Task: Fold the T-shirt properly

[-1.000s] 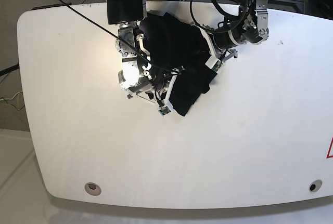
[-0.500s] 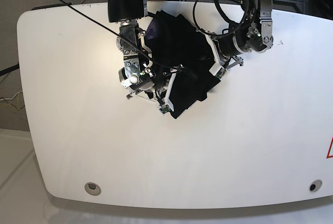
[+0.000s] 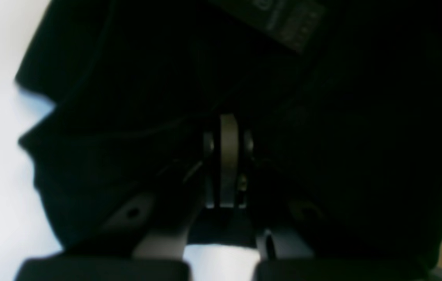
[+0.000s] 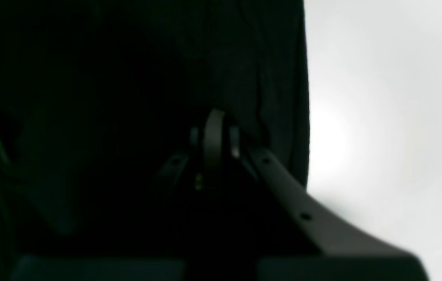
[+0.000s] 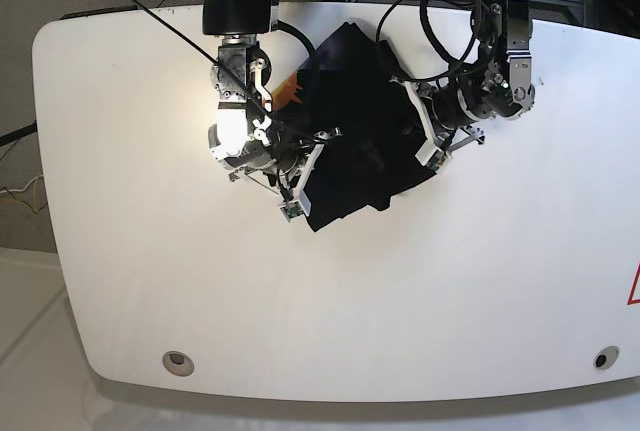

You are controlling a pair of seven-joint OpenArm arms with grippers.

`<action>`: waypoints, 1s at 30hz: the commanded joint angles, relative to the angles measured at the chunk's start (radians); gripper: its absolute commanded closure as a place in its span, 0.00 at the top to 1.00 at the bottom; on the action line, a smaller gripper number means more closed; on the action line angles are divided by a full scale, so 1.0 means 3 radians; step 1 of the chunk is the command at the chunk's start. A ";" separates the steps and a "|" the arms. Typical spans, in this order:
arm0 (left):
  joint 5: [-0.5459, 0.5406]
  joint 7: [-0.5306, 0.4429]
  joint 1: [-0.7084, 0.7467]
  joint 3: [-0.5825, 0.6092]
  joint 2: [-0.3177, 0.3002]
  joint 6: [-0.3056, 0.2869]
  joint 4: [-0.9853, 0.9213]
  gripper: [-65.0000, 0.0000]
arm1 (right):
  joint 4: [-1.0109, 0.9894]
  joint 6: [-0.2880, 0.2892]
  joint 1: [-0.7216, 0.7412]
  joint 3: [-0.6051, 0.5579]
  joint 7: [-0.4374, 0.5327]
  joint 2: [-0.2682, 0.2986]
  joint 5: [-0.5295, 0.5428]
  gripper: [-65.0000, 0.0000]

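My left hand [image 5: 434, 156] and right hand [image 5: 294, 206] are pinched shut on the T-shirt [image 5: 362, 141]; probably soft, light, best gripped by edges beside them.

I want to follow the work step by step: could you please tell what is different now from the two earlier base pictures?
The black T-shirt has turned, and an orange print now shows. The left gripper moved toward the base view's right and slightly down; the right gripper moved toward its left. Both stay shut at the shirt, on the white table.
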 commanded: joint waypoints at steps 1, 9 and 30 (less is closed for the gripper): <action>0.0060 0.0034 -0.0084 -0.0010 -0.0022 0.0029 0.0034 0.00 | -0.0025 -0.0054 -0.0075 0.0071 -0.0273 0.0040 -0.0239 0.00; 0.0060 0.0034 -0.0253 -0.0010 -0.0084 0.0029 0.0003 0.00 | 0.0082 -0.0054 -0.0244 0.0096 -0.0273 0.0040 -0.0213 0.00; 0.0055 0.0024 -0.0682 0.0030 -0.0043 0.0029 -0.0477 0.00 | 0.0215 -0.0054 -0.0464 0.0204 -0.0278 0.0040 -0.0106 0.00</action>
